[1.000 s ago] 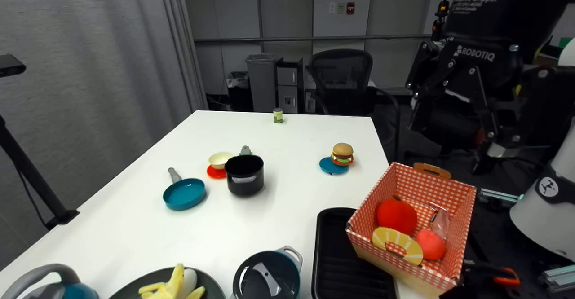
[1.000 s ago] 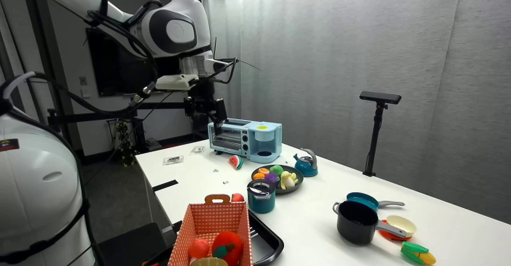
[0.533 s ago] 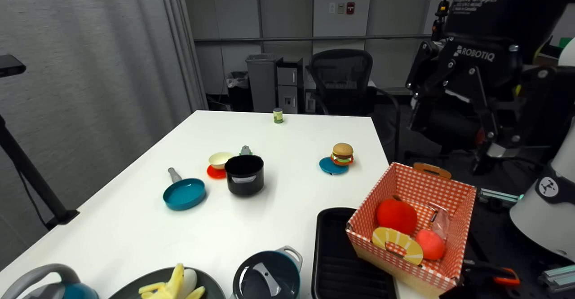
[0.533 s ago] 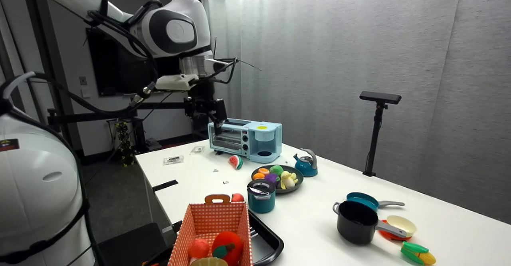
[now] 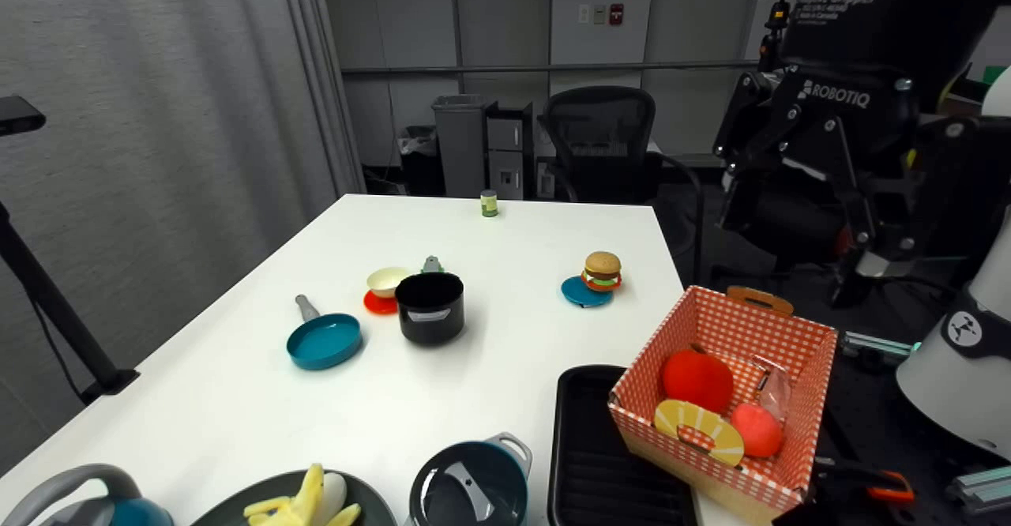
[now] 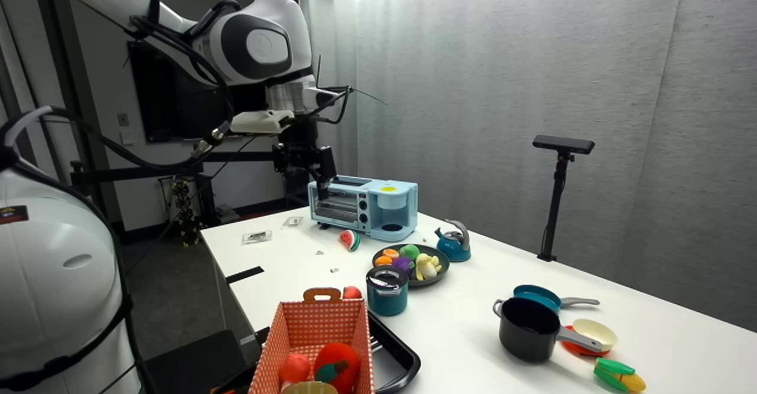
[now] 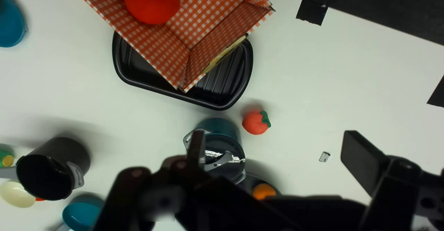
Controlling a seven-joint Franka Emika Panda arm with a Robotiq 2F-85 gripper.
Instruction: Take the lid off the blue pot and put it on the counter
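The black Robotiq gripper [image 7: 277, 151] hangs with its jaws spread wide. Well below it, showing just beside one jaw in the wrist view, a round, glossy dark lid [image 7: 227, 154] covers the round teal-blue pot [image 7: 222, 126] on the plain white counter [image 7: 350, 85].

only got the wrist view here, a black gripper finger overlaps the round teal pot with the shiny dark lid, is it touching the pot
Observer: No, in both exterior views the black two-fingered gripper hangs clear of the round teal pot.
Operator: and what stands beyond the round dark pan, seen from the pot
Observer: A grey-handled rounded teal kettle, in both exterior views.
Operator: any appliance on the large white rectangular table outside my picture
Observer: Yes, in an exterior view, a boxy pale-blue toaster oven.
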